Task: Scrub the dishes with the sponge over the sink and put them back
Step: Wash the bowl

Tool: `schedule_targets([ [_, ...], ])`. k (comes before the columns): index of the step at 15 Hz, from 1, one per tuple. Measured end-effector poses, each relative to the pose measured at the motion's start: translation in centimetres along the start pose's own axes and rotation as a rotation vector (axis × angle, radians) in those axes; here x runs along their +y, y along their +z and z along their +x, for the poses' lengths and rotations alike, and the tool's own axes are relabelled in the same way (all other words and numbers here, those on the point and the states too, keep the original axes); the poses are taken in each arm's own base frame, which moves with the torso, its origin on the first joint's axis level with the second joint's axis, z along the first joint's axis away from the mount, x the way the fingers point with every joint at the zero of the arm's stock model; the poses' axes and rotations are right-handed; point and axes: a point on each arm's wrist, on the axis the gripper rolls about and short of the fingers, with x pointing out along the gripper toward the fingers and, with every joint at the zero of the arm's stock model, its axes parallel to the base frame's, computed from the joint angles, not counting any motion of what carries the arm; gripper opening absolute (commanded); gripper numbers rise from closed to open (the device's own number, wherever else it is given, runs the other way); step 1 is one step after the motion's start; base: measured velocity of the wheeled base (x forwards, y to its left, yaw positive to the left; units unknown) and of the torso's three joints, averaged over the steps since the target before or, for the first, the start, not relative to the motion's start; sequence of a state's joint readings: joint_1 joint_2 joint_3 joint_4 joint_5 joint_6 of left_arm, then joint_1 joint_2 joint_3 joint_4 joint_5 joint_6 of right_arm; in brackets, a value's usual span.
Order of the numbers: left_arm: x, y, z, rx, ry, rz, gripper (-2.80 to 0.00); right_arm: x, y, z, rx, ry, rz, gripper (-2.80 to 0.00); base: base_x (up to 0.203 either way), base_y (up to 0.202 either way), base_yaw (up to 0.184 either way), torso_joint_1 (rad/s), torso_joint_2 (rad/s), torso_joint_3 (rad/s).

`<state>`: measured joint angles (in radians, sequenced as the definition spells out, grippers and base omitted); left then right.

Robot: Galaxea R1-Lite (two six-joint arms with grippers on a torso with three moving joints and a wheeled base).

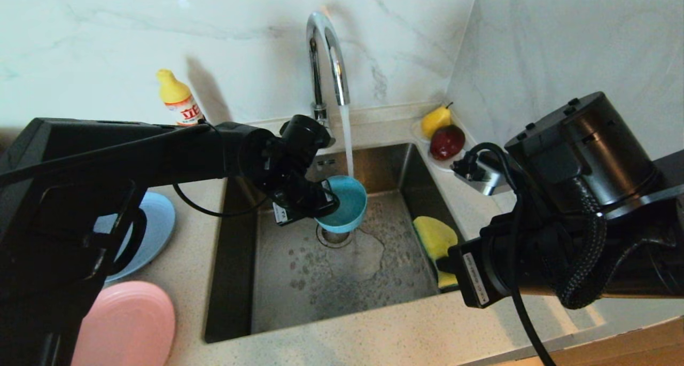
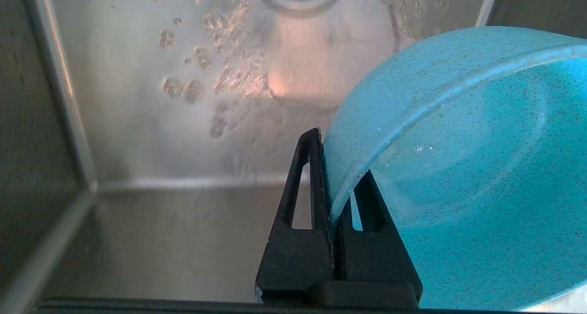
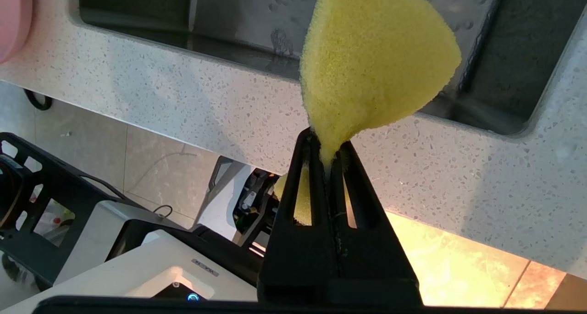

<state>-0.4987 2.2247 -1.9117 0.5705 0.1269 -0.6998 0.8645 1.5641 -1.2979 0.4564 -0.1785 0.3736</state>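
My left gripper [image 2: 331,199] is clenched on the rim of the teal bowl [image 1: 344,203], tipping it under the tap's stream [image 1: 347,141] above the sink [image 1: 342,280] drain, I judge so it rinses and empties. My right gripper [image 3: 328,156] pinches the sponge [image 3: 373,66] beside the bowl, ready to scrub.

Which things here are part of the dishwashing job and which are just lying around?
Part of the job:
teal bowl, held by left gripper
sponge, held by right gripper
grey-blue plate
pink plate
sink
running faucet

Lying about:
detergent bottle
pear
red fruit
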Motion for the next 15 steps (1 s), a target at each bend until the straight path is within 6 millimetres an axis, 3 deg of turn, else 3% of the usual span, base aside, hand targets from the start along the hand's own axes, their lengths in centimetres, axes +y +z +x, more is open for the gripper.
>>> schedule_targets([
  [15, -0.4, -0.3, 2.0, -0.026, -0.004, -0.018, -2.80, 0.0, -0.1, 0.1, 0.005, 0.000, 0.002, -2.80, 0.000, 0.000, 0.000, 0.000, 0.00, 0.000],
])
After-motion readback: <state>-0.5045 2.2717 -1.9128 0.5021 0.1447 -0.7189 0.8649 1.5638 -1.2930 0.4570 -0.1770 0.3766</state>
